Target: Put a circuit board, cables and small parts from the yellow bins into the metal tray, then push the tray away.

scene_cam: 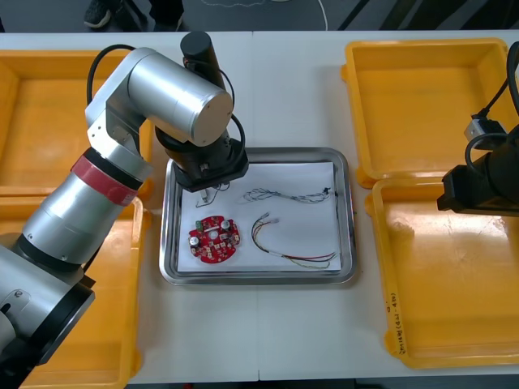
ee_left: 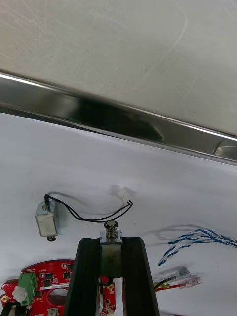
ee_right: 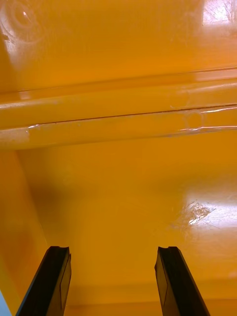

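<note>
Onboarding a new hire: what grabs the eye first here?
The left gripper hangs low over the metal tray, shut on a small metal part. A red circuit board lies in the tray near it. The right gripper is open over a yellow bin.

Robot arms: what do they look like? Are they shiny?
The left arm is fat, round, shiny silver tubes with a red band and a looping black cable. The right arm ends boxy and black. The left gripper and right gripper have flat black fingers.
</note>
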